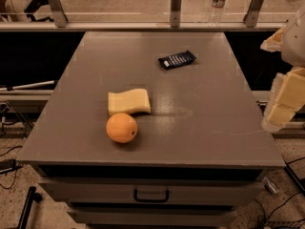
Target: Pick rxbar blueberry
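Observation:
The rxbar blueberry (177, 59) is a small flat bar in a near-black wrapper with white print. It lies on the grey table (214, 128) at the far middle-right, angled slightly. My gripper (278, 112) hangs at the right edge of the view, off the table's right side and roughly level with the middle of that side. It is well apart from the bar and holds nothing that I can see.
A yellow wavy sponge (128, 101) lies mid-table, with a round orange fruit (121, 128) just in front of it. A water bottle (218, 3) stands on the ledge behind the table. A drawer with a handle (151, 194) is below the front edge.

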Controlling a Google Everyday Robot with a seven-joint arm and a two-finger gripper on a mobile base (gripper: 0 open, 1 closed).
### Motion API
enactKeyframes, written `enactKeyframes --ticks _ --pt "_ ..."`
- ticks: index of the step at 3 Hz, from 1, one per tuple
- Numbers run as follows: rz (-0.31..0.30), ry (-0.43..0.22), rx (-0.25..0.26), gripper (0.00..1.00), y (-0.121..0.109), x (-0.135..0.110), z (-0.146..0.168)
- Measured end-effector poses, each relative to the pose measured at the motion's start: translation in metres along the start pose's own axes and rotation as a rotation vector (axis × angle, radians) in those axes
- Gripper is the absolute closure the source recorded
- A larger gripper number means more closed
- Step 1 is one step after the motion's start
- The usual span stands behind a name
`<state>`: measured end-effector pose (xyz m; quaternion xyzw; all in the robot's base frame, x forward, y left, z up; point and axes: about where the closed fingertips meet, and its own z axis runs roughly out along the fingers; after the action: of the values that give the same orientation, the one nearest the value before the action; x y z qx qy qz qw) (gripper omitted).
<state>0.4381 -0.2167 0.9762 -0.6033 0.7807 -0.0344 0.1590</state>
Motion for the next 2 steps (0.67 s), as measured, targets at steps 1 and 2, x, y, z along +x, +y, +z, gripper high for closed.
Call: enactKeyframes --ticks 1,2 --pt "0.0 0.0 0.0 0.0 0.0 0.0 0.0" --pt "-0.03 -0.04 0.027 0.0 -0.012 -0.01 0.003"
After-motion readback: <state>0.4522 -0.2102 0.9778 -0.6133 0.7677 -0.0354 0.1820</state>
